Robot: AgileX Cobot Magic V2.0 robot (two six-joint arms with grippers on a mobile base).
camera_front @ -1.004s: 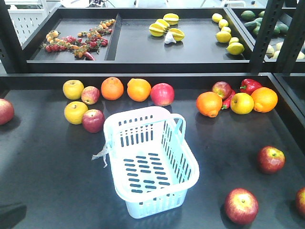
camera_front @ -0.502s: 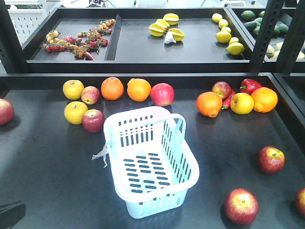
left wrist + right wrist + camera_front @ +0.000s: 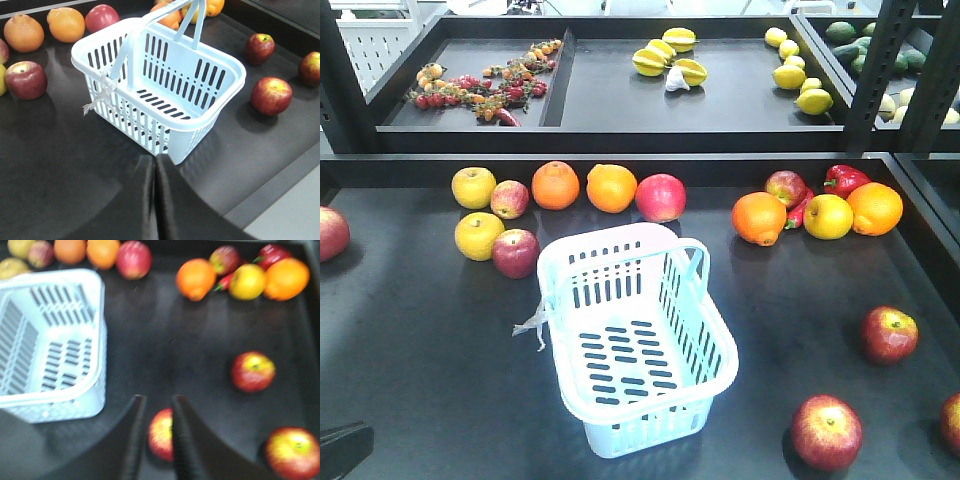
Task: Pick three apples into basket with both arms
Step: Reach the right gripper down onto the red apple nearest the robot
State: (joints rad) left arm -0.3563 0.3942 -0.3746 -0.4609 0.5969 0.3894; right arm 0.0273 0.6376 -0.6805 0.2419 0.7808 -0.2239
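Basket point(image 3: 638, 350) sits empty, left gripper point(image 3: 154, 160) pinched closed on nothing, right gripper point(image 3: 156, 401) parted and bare above an apple point(image 3: 160, 437), so all three picks are yet to come.

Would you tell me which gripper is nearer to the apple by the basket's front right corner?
Right. The right gripper frames that apple between its open jaws; the left gripper sits shut across the basket.
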